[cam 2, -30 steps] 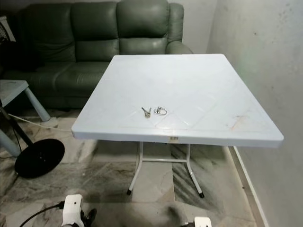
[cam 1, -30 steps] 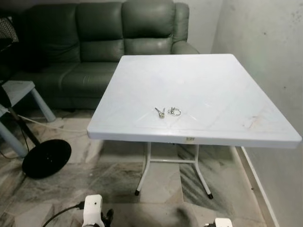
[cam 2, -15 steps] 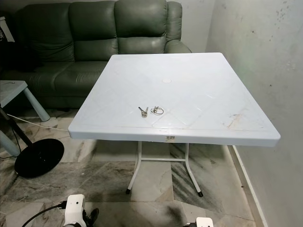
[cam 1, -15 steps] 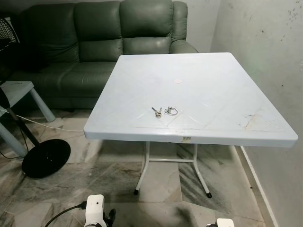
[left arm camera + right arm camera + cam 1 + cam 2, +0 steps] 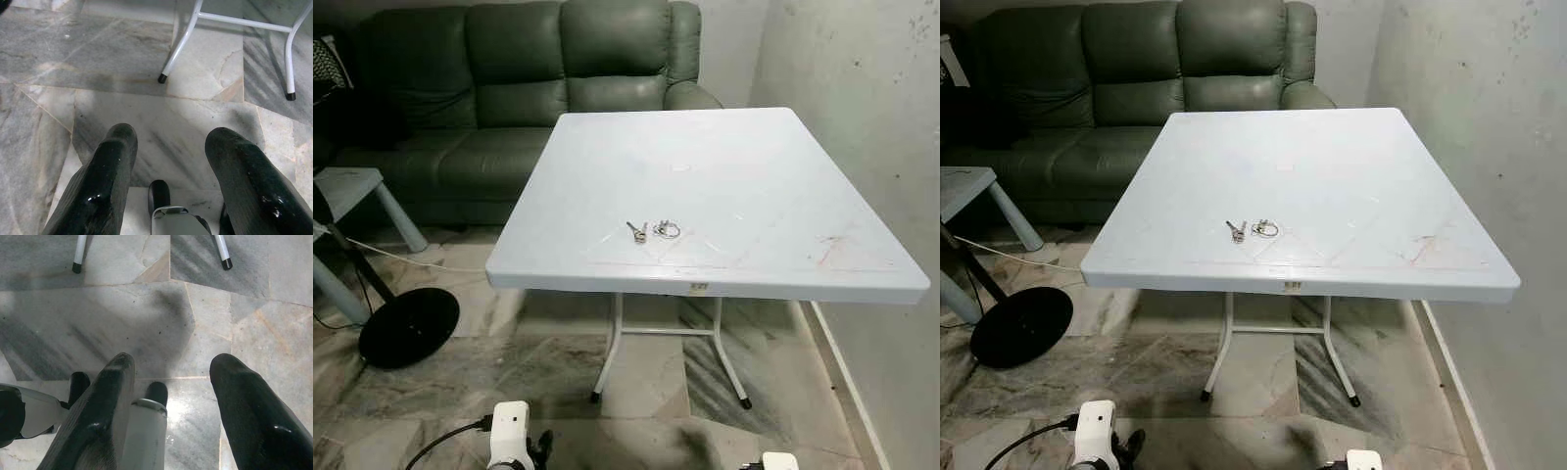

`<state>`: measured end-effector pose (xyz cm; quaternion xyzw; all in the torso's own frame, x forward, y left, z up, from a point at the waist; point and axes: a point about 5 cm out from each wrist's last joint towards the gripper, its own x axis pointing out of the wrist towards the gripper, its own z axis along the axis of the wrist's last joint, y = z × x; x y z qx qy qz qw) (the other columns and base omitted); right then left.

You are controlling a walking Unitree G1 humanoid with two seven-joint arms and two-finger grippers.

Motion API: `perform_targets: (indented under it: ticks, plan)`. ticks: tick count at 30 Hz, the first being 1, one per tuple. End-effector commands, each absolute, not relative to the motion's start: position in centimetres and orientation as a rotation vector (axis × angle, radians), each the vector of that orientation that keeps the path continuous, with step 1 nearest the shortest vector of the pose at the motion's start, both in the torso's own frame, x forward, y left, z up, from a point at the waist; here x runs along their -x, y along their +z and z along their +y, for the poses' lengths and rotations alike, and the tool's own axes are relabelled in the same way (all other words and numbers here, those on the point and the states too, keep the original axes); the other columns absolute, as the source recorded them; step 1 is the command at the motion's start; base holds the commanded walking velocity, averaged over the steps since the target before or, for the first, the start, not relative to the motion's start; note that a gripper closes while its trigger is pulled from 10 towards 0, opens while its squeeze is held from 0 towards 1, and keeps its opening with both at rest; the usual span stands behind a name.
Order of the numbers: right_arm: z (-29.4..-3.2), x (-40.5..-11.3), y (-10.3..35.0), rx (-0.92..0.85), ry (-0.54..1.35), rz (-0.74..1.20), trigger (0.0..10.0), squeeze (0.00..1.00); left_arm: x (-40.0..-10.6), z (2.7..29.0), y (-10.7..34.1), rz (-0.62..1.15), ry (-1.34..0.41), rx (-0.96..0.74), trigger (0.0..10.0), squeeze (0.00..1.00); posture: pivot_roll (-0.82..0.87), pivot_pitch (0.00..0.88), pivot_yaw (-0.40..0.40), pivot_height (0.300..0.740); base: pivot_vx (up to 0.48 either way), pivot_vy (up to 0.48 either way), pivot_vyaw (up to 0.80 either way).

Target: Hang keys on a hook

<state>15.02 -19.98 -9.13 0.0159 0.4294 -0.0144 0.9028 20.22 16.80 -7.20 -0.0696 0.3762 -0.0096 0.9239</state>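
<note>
The robot was at the approach step, by the look of it: the keys (image 5: 652, 230) lay near the front edge of the white table (image 5: 773, 166), in the middle of the frame, untouched. No hook could be made out. The next move would call for stepping closer and raising an arm to the tabletop. Both arms hung low over the marble floor (image 5: 122, 63), the left gripper (image 5: 168, 161) and right gripper (image 5: 168, 391) each spread and empty.

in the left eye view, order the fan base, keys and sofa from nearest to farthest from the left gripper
From the left gripper, hanging low over the floor:
1. black fan base, on the floor to the left
2. keys, on the white table
3. green sofa, behind the table
</note>
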Motion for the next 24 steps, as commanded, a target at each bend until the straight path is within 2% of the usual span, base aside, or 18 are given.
perform_targets:
  ticks: [1,7,10,13,17,24]
  plan:
    - [-19.9,-15.0,-9.2,-0.047,-0.039,0.885,10.0,0.0,-20.7,17.0,-6.9,0.759,-0.017,0.141,10.0,0.0,0.08,0.0,0.057,0.74,0.0,0.0,0.0]
    - [-20.0,-15.5,-8.8,-0.048,-0.034,0.843,10.0,0.0,-21.9,16.4,-6.1,0.694,-0.048,0.164,10.0,0.0,0.08,0.0,0.059,0.74,0.0,0.0,0.0]
    - [-20.6,-17.1,-7.8,-0.055,-0.039,0.742,10.0,0.0,-23.8,16.0,-4.7,0.596,-0.073,0.197,10.0,0.0,0.08,0.0,0.063,0.74,0.0,0.0,0.0]
    - [-20.7,-17.4,-7.6,-0.056,-0.04,0.726,10.0,0.0,-24.1,16.0,-4.4,0.578,-0.081,0.196,10.0,0.0,0.08,0.0,0.063,0.74,0.0,0.0,0.0]
    - [-21.0,-19.8,-5.8,-0.066,-0.038,0.584,10.0,0.0,-26.5,15.8,-2.3,0.452,-0.127,0.22,10.0,0.0,0.07,0.0,0.068,0.74,0.0,0.0,0.0]
    - [-20.9,-21.7,-4.3,-0.073,-0.015,0.465,10.0,0.0,-28.1,16.0,-0.6,0.366,-0.134,0.233,10.0,0.0,0.08,0.0,0.067,0.74,0.0,0.0,0.0]
